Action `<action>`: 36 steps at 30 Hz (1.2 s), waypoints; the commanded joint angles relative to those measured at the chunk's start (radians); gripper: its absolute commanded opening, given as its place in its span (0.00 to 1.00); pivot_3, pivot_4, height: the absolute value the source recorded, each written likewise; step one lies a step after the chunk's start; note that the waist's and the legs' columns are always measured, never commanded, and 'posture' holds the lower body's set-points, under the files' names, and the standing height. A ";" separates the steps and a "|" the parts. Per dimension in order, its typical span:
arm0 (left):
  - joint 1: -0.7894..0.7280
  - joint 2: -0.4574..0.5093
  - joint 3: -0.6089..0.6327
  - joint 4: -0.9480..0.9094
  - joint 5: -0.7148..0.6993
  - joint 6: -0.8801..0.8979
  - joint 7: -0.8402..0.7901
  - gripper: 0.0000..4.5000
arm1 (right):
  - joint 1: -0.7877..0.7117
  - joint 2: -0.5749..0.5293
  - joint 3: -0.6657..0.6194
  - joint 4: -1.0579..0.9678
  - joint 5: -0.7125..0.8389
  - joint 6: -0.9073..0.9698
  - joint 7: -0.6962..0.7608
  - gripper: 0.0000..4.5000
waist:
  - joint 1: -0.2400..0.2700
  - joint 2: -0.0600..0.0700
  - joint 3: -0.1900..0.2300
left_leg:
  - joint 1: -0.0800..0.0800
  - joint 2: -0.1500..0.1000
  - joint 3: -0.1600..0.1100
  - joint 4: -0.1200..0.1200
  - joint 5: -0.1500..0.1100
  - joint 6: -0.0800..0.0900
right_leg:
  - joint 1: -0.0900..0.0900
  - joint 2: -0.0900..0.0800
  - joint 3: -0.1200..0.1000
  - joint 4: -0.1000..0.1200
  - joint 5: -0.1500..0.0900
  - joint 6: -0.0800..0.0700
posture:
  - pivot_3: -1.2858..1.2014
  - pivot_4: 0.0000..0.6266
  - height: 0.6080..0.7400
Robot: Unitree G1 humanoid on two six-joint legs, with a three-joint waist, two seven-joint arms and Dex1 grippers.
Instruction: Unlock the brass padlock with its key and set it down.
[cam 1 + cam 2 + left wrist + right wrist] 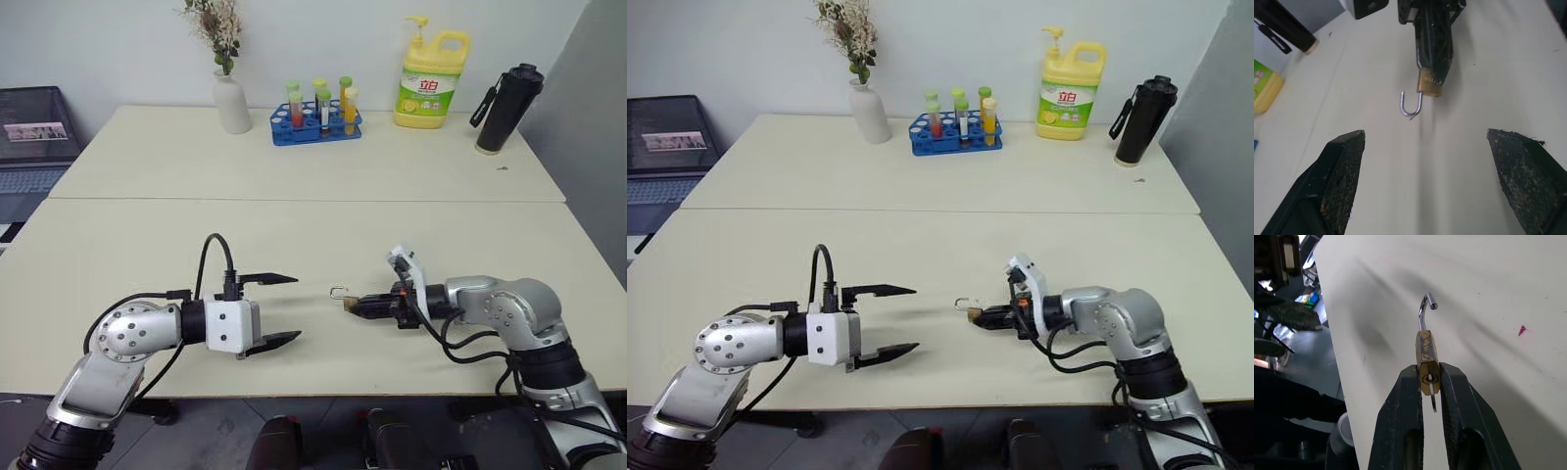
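- Two grippers face each other low over the near part of a cream table (294, 220), well apart, with bare tabletop between them.
- Right gripper (1429, 382) is clenched on the brass padlock (1427, 360) — the two black fingers pinch the keyhole end of its body, and the rest of the body sticks out past the fingertips.
- Its silver shackle (1411, 104) stands open: one leg is seated in the body, the other ends free in a hook clear of it.
- In the right wrist view a thin silvery piece hangs at the keyhole between the fingers; it may be the key (1433, 401), though it is too small to say for sure.
- From the head views the padlock points toward the left gripper (272, 310) and sits just above the table surface; I cannot tell whether it touches.
- Left gripper is released, its fingers (1342, 171) spread wide with nothing between them — the padlock shows beyond the gap, well short of the tips.
- Along the far edge of the table stand a white vase of dried flowers (231, 98), a blue rack of test tubes (317, 116), a yellow soap bottle (429, 83) and a black flask (506, 108).
- At the far left a laptop (34, 137) sits open.
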 commanded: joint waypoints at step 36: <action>0.083 0.021 0.115 -0.095 -0.090 0.338 0.080 0.93 | 0.149 -0.359 -0.001 -0.110 -0.242 -0.770 0.283 0.99 | 0.000 0.000 0.000 | 0.001 0.005 0.000 0.000 0.000 0.000 | 0.000 0.004 -0.001 0.000 -0.001 -0.001 | 0.52 0.24 1.00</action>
